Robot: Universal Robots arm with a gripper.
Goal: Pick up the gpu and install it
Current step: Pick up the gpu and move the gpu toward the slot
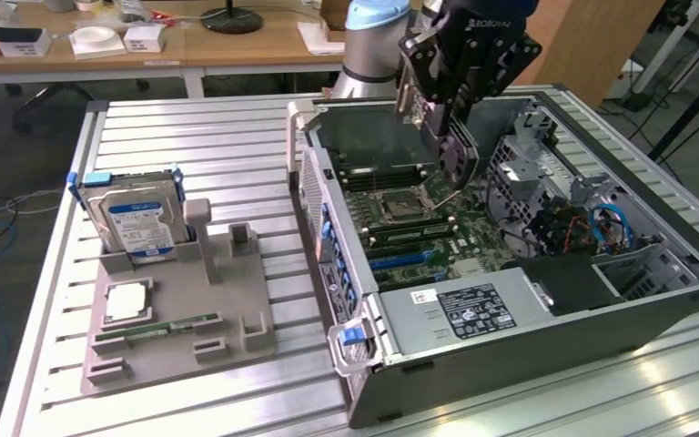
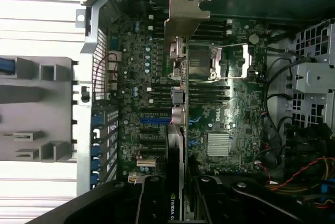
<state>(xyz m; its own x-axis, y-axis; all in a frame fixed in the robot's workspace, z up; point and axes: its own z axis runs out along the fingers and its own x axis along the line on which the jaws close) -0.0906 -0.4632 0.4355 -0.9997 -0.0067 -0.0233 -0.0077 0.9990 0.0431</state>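
One thin gpu (image 2: 175, 150) (silver bracket (image 2: 183, 17) at one end) is clamped edge-on in the end effector (image 2: 176, 195).

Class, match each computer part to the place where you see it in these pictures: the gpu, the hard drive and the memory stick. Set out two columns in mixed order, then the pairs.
Column one:
1. gpu
2. hard drive
3. memory stick

Column two:
A. standing upright at the back of the grey holder
B. gripped in the hand above the open computer case
C. lying low along the holder's base

Pairs: 1-B, 2-A, 3-C
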